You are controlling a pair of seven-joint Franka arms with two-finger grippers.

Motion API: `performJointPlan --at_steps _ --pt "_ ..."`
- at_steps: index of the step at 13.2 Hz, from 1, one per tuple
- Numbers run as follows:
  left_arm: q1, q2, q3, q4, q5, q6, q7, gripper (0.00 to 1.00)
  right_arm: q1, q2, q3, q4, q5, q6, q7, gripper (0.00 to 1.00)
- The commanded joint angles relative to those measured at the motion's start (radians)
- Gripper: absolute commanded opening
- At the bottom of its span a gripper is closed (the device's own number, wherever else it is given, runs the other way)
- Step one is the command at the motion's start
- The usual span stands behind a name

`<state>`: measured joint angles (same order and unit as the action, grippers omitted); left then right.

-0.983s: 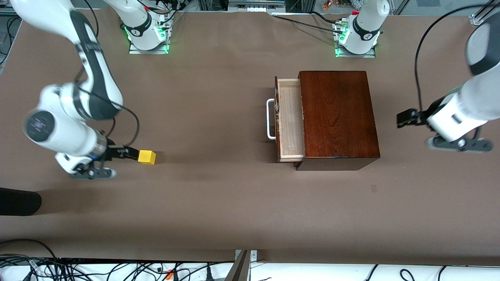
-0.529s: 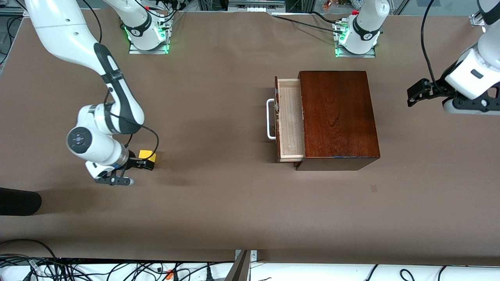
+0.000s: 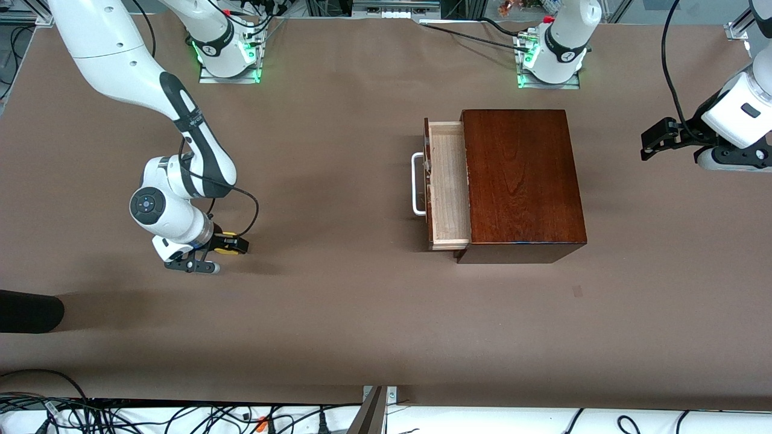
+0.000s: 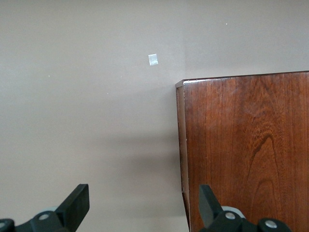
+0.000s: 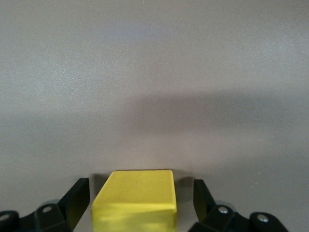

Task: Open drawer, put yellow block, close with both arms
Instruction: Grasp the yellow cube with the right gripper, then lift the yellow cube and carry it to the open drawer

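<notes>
The yellow block (image 3: 227, 234) rests on the table toward the right arm's end. My right gripper (image 3: 232, 244) is down around it and open. In the right wrist view the yellow block (image 5: 137, 200) lies between the fingers of the right gripper (image 5: 140, 191), with a small gap on each side. The drawer (image 3: 449, 181) stands pulled partway out of the dark wooden box (image 3: 522, 181), its white handle (image 3: 416, 184) facing the right arm's end. My left gripper (image 3: 654, 141) hangs open over bare table by the box, toward the left arm's end. The left wrist view shows the left gripper (image 4: 143, 198) open, next to a corner of the box (image 4: 246, 145).
A dark object (image 3: 30, 310) juts in at the table's edge nearer the camera, at the right arm's end. A small tape mark (image 3: 578, 291) lies on the table nearer the camera than the box. Cables run along the near edge.
My right gripper has moved over the yellow block and come down around it. The left arm has drawn back from the box toward its own end of the table.
</notes>
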<state>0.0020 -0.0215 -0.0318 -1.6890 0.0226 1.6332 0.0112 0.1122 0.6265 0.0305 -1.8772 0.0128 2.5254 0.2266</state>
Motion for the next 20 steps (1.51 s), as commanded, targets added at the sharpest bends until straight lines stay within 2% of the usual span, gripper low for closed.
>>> performJointPlan --at_steps 1,2,3,7,10,13,17,20 --pt "0.004 0.005 -0.002 0.018 -0.013 -0.03 0.026 1.0 0.003 -0.06 0.002 -0.028 0.001 -0.042 -0.012 0.13" --pt "0.004 0.005 -0.005 0.02 -0.013 -0.032 0.024 1.0 0.003 -0.077 0.002 -0.01 0.0 -0.08 -0.012 0.02" --pt "0.004 0.006 -0.008 0.022 -0.013 -0.032 0.023 1.0 0.003 -0.103 0.002 0.007 -0.007 -0.124 -0.021 0.0" --pt "0.003 0.006 -0.014 0.038 -0.012 -0.071 0.026 1.0 0.003 -0.235 0.002 0.128 -0.01 -0.417 -0.064 0.0" --pt "0.004 0.029 -0.013 0.06 -0.013 -0.078 0.026 1.0 0.003 -0.316 0.018 0.307 -0.007 -0.757 -0.053 0.0" --pt "0.003 0.043 -0.013 0.083 -0.012 -0.085 0.023 1.0 0.017 -0.323 0.078 0.51 0.006 -1.02 -0.011 0.0" --pt "0.004 0.043 -0.013 0.083 -0.012 -0.09 0.026 1.0 0.131 -0.311 0.193 0.567 0.007 -1.041 0.418 0.0" --pt "0.004 0.043 -0.013 0.083 -0.013 -0.09 0.026 1.0 0.292 -0.258 0.21 0.612 0.009 -0.937 0.855 0.0"
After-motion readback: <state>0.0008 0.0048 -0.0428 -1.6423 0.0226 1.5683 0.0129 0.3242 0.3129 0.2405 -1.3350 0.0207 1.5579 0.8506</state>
